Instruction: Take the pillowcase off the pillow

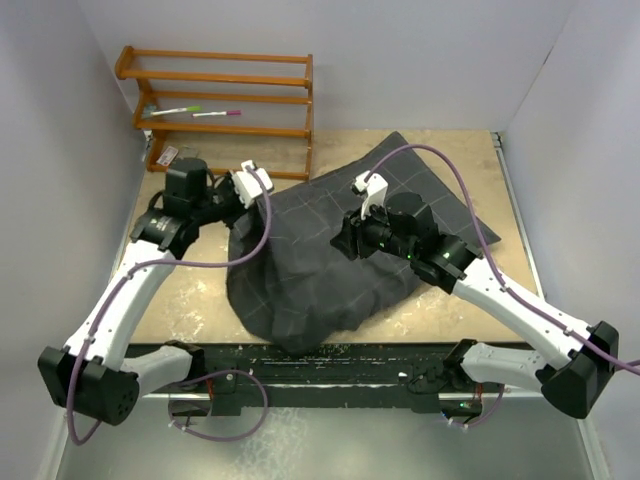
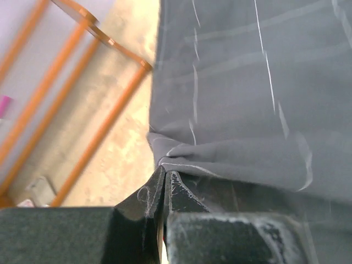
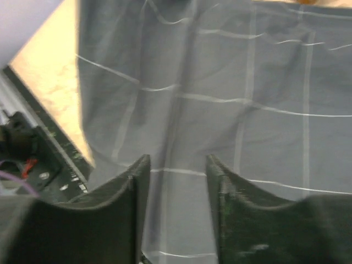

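Starting out: pillowcase [image 1: 330,260] lies mid-table [image 1: 190,300], bulging toward the near edge, pillow hidden inside, none showing yet. Left gripper [image 2: 163,179] pinched onto a fold at its left edge; right gripper [image 3: 176,165] parted above cloth, holding nothing. Whole pull-off left.

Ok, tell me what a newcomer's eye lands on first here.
The big dark grid-lined pillowcase heaped at centre dominates. The left pincer is shut on a fold at its left edge, while the right pincer stands open over its top. An orange wooden rack sits at the back left.
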Tool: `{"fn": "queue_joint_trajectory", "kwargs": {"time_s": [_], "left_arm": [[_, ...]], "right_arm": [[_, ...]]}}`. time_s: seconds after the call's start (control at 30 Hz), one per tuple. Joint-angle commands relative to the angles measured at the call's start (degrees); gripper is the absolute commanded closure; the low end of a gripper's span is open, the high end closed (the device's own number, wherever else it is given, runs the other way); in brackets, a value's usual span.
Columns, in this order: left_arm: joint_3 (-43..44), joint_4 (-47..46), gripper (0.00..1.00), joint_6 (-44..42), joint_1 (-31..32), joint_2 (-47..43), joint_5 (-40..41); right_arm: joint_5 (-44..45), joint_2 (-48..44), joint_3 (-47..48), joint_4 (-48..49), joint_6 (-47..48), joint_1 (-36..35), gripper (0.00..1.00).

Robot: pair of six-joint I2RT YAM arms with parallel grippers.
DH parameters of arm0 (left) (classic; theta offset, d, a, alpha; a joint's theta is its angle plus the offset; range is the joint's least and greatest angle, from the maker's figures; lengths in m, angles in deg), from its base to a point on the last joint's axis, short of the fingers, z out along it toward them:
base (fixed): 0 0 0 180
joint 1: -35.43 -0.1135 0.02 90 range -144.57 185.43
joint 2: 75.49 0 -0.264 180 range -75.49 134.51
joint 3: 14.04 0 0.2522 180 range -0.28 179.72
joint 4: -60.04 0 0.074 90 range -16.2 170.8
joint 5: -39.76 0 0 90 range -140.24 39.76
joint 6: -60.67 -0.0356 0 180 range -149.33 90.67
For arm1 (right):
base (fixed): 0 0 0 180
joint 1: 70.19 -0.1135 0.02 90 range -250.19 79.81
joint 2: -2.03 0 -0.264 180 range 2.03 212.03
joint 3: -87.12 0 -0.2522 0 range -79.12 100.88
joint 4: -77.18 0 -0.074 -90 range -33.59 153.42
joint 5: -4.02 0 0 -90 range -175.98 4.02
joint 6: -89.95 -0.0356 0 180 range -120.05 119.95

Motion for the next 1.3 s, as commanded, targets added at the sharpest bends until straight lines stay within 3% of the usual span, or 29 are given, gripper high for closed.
{"fn": "queue_joint_trajectory", "kwargs": {"time_s": [0.0, 0.1, 0.2, 0.37, 0.43, 0.47, 0.53, 0.7, 0.83, 1.0, 1.1, 1.27], "left_arm": [[9.35, 5.7, 1.0, 3.41, 0.09, -3.58, -1.78], [12.42, 7.48, 1.0, 4.54, 0.08, -4.79, -3.23], [14.77, 9.51, 1.0, 5.78, 0.1, -4.9, -4.11], [15.99, 10.65, 1.0, 7.88, 0.12, -4.47, -5.41], [15.74, 10.73, 1.0, 8.71, 0.14, -4.22, -5.99], [15.61, 10.78, 1.0, 9.1, 0.12, -4.07, -6.15], [15.71, 10.97, 1.0, 9.54, 0.16, -3.66, -6.25], [15.86, 11.57, 1.0, 9.71, 0.14, -3.74, -6.21], [16.2, 11.69, 1.0, 9.91, 0.14, -3.84, -5.95], [16.74, 11.81, 1.0, 9.46, 0.14, -4.07, -5.19], [16.63, 11.78, 1.0, 8.99, 0.1, -4.25, -4.63], [15.54, 10.5, 1.0, 8.64, 0.16, -4.34, -3.8]], "right_arm": [[8.07, -0.1, 2.87, 2.37, 2.86, -1.65, 0.45], [15.61, 0.16, 4.49, 4.06, 4.73, -7.25, 0.3], [25.79, 2.31, 7.01, 5.33, 7.42, -16.89, 0.25], [43.15, 8.73, 6.36, 13.1, 11.8, -36.1, 0.26], [43.7, 12.06, 5.88, 18.61, 14.0, -42.26, 0.29], [39.32, 13.9, 6.13, 20.24, 13.78, -43.7, 0.31], [32.9, 17.5, 6.72, 23.34, 11.93, -44.39, 0.33], [30.13, 28.87, 12.2, 24.02, 10.47, -42.75, 0.37], [32.25, 39.02, 19.59, 16.19, 10.56, -39.3, 0.41], [41.93, 47.93, 25.42, 3.27, 5.77, -36.2, 0.5], [44.94, 45.73, 21.62, 0.36, 2.47, -34.57, 0.5], [46.75, 33.87, 9.01, 1.08, -1.54, -32.9, 0.49]]}}
